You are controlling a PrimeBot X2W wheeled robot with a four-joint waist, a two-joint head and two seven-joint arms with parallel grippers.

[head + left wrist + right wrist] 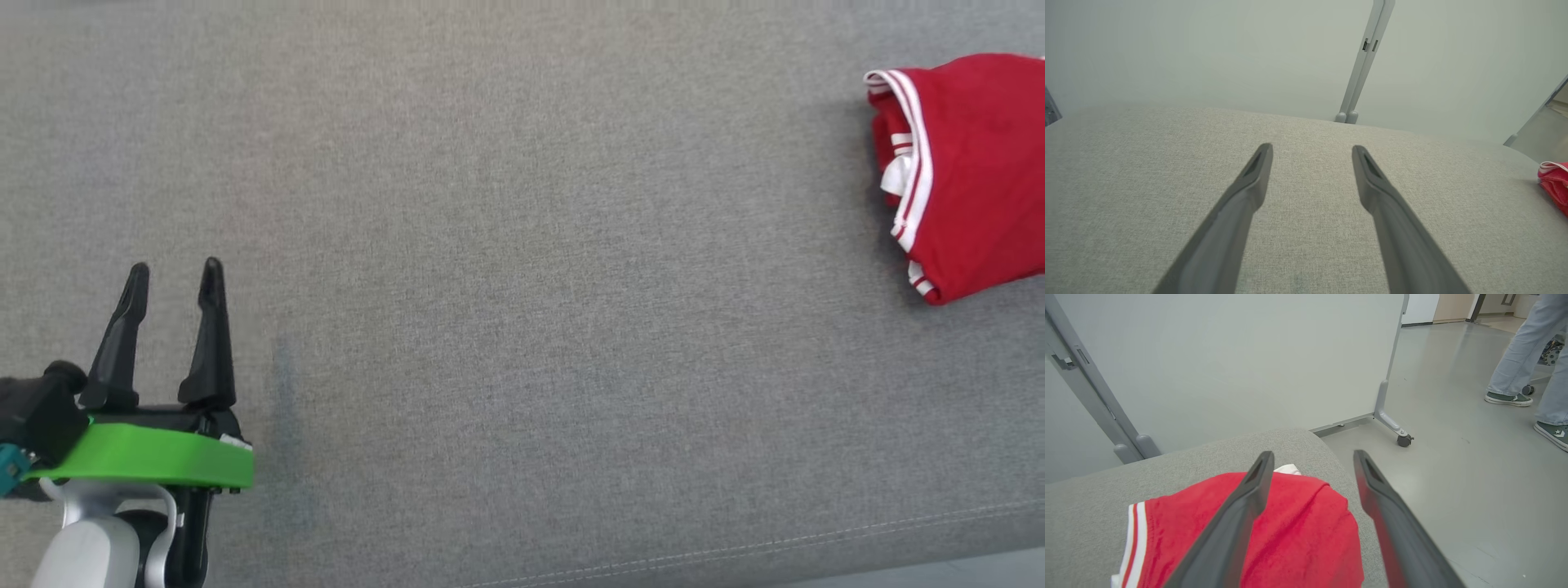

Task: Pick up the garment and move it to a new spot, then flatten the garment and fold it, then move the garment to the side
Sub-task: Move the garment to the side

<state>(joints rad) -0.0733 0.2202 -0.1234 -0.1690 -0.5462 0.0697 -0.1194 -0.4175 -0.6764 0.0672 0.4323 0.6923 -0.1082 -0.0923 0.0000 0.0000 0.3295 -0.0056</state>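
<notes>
Grey fabric cushion (522, 245), wheeled partition (1229, 355), person's jeaned legs (1521, 343)

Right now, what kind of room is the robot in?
Probably a lab or workroom, not a home: a pale partition standing on a wheel, a smooth grey floor, and a wide grey fabric surface with the red garment on it.

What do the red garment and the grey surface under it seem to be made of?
The red garment looks like soft, matte knit cloth, limply folded, with white striped trim. The grey surface seems upholstered in coarse woven fabric: flecked weave, stitched seam near its edge.
</notes>
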